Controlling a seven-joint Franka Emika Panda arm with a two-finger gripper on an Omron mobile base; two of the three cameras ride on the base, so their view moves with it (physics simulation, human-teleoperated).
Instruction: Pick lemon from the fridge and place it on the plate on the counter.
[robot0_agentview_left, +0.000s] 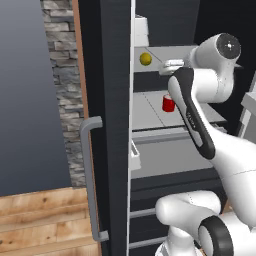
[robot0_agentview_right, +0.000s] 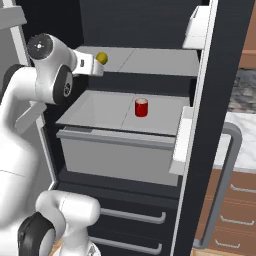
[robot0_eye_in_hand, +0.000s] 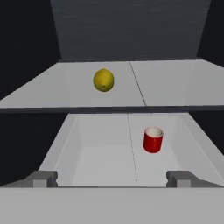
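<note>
My pincer (robot0_eye_in_hand: 112, 179) sits at the mouth of the open fridge (robot0_agentview_left: 115, 125), fingers (robot0_eye_in_hand: 43, 178) spread wide with nothing between them, about level with the front edge of the upper shelf. Just beyond, on the lower shelf, stands the red can (robot0_eye_in_hand: 153, 139), a little right of my line. Farther in and higher, the lemon (robot0_eye_in_hand: 103, 80) rests on the upper shelf (robot0_eye_in_hand: 175, 83), left of the shelf seam, set back from the front lip and well apart from the can. Step in hand, as I judge it: the reach. To do it well I should lift first so the fingers clear the upper shelf's front lip, shift slightly left to centre on the fruit, then go in level and straddle it at its widest. Being round, it may roll if nudged, so I should close only once both fingers flank it.
</note>
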